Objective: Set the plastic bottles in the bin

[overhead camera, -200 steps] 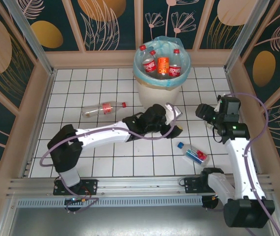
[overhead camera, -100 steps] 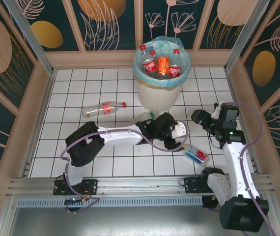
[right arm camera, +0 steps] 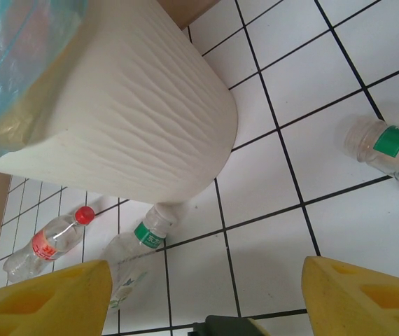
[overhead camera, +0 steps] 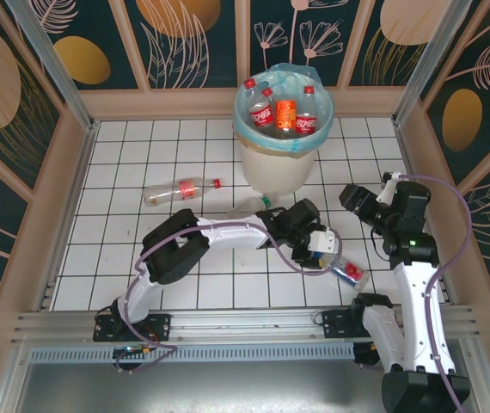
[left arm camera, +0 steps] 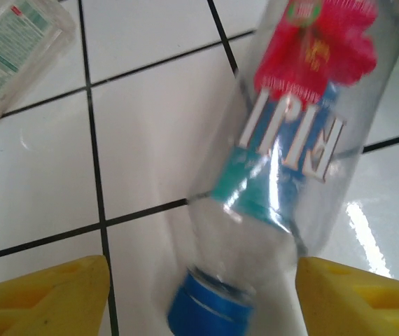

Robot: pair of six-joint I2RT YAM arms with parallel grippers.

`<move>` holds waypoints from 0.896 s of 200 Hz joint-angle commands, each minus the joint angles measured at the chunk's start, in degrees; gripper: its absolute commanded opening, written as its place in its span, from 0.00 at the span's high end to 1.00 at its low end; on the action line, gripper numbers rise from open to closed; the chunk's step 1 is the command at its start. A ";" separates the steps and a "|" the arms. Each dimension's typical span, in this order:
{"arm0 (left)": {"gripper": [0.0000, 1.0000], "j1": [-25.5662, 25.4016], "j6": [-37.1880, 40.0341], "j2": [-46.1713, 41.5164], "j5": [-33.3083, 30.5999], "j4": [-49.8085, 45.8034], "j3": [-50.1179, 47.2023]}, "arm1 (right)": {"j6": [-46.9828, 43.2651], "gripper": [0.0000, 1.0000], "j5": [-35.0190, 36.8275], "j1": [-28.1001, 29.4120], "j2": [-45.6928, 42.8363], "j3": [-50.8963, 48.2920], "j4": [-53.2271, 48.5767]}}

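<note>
Jaws spread wide on left gripper (overhead camera: 324, 248) and right gripper (overhead camera: 351, 198), above white gridded tiles (overhead camera: 142, 155) ringed by floral panels (overhead camera: 195, 47).

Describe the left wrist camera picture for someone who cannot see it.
A clear plastic bottle with a blue cap and a red, blue and teal label lies on white tiles, its cap end between the two spread yellow fingers of the left gripper. Part of another clear, green-labelled container shows at top left.

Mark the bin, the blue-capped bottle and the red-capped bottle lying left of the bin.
bin (overhead camera: 281, 169): top view, outer wall.
blue-capped bottle (left arm camera: 290, 140): left wrist view, label.
red-capped bottle (overhead camera: 186, 189): top view, label.
</note>
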 commanded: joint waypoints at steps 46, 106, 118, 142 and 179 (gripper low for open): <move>0.43 -0.10 3.26 3.16 3.14 -7.14 2.14 | 0.09 0.31 -2.91 -0.23 -2.44 -0.64 -0.27; 0.45 -0.09 0.18 3.83 5.60 -2.83 3.01 | -0.76 0.31 -2.81 -0.22 -2.97 -0.78 -0.91; 0.45 -0.06 -0.78 4.03 6.08 -1.86 2.80 | -0.86 0.31 -2.80 -0.26 -3.11 -0.97 -1.09; 0.45 -0.07 -2.27 4.36 7.53 -1.56 3.25 | -1.03 0.31 -2.81 -0.23 -3.50 -1.18 -1.39; 0.47 -0.44 -5.15 4.31 8.17 0.89 2.39 | -0.99 0.31 -2.87 -0.23 -3.80 -1.62 -1.20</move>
